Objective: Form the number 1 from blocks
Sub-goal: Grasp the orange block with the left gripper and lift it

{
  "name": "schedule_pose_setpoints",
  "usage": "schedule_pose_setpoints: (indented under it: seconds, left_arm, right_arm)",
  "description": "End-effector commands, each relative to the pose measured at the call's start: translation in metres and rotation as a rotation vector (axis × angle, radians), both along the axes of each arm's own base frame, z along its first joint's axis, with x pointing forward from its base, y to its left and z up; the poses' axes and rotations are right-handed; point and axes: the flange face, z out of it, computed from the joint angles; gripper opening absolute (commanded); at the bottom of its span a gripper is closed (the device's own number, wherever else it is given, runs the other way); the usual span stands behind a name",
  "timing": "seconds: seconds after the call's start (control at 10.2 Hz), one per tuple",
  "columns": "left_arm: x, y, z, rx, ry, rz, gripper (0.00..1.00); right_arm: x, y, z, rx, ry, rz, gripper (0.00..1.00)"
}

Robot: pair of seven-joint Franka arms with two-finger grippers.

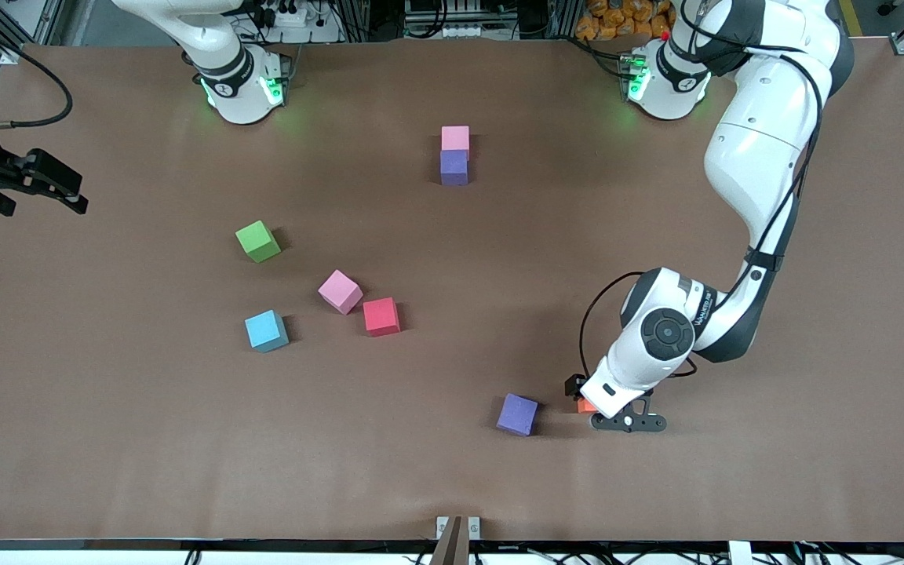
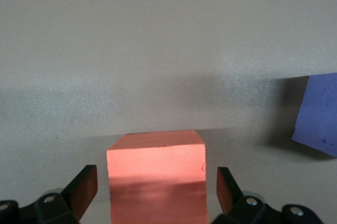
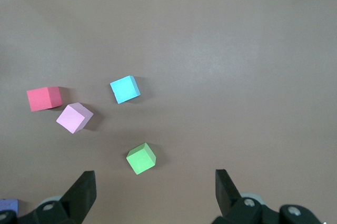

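left wrist view: gripper (image 2: 152, 192) astride orange block (image 2: 156, 174)

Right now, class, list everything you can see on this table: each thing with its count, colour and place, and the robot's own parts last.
pink blocks: two; one touching a purple block, one beside the red block.
purple blocks: two; one in that pair, one beside the orange block.
red block: one, mid-table.
green block: one, toward the right arm's end.
light blue block: one, nearer the camera than green.
orange block: one, between the left tool's fingers.
table: brown.
left tool: open, around the orange block.
right tool: open, waiting at the right arm's end of the table.
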Motion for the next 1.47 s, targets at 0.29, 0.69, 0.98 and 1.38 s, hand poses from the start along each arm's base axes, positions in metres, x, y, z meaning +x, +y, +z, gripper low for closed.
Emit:
schedule_pose_setpoints:
  seconds: [0.29,0.69,0.98,1.38]
  left_arm:
    - [0.003,-0.001,0.0,0.003,0.016,-0.019,0.51]
    - [-0.002,-0.005,0.003,0.02,0.046,-0.016,0.0]
    - [-0.011,-0.011,0.027,0.042,0.085,0.008,0.0]
    - [-0.038,-0.04,0.045,0.04,0.167,0.1,0.0]
  right_arm:
    - [0.0,-0.004,0.001,0.014,-0.005,0.001,1.0]
    - [0.008,-0.014,-0.016,0.015,0.036,-0.016,1.0]
    - [0.017,0.04,-0.036,0.012,0.064,0.08,1.0]
    - [0.04,0.125,-0.112,0.004,0.145,0.209,1.0]
